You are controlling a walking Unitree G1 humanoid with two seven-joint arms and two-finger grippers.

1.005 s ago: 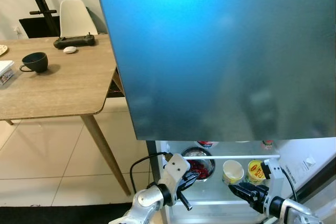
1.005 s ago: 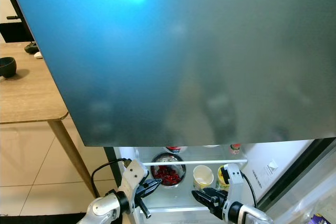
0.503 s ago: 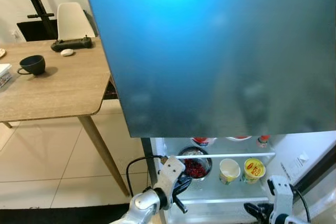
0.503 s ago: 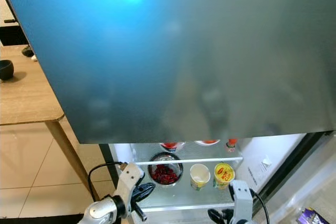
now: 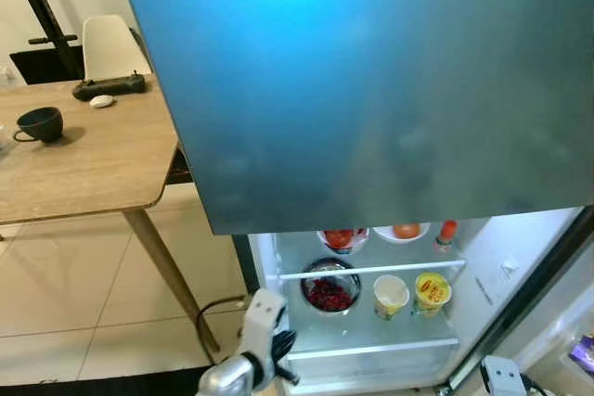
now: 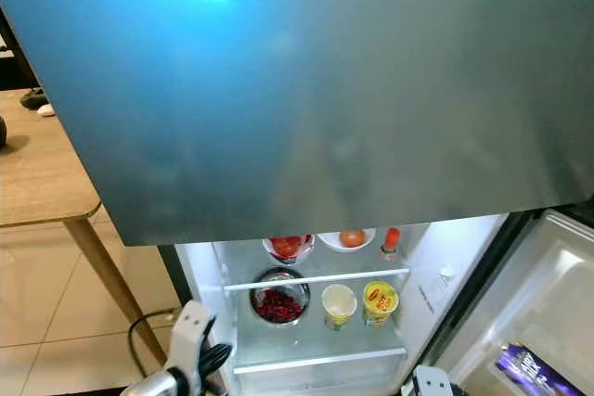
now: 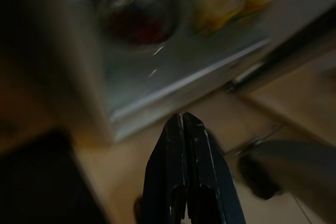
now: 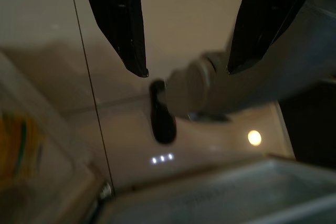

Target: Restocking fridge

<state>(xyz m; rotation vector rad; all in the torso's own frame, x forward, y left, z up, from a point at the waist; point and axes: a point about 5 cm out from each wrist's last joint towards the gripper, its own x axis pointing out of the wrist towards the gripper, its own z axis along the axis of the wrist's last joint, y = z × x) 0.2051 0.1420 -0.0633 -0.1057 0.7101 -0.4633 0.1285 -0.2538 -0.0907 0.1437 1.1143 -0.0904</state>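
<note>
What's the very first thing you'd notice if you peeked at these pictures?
A huge shiny blue fridge door covers the upper part of both eye views. Under it the open fridge glows white, with a bowl of red berries, a paper cup and a yellow tub in a row on one shelf. To the left stands a wooden table with a dark cup.

A home kitchen-diner here: open fridge (image 5: 371, 322) at six o'clock, lit shelves carrying a bowl of red food (image 5: 329, 292), a cup (image 5: 391, 295) and a yellow tub (image 5: 431, 290). At ten o'clock, a wooden dining table (image 5: 83, 169) with a dark mug (image 5: 39, 123), white chair (image 5: 107, 45) behind, cream floor tiles (image 5: 65, 312).
</note>
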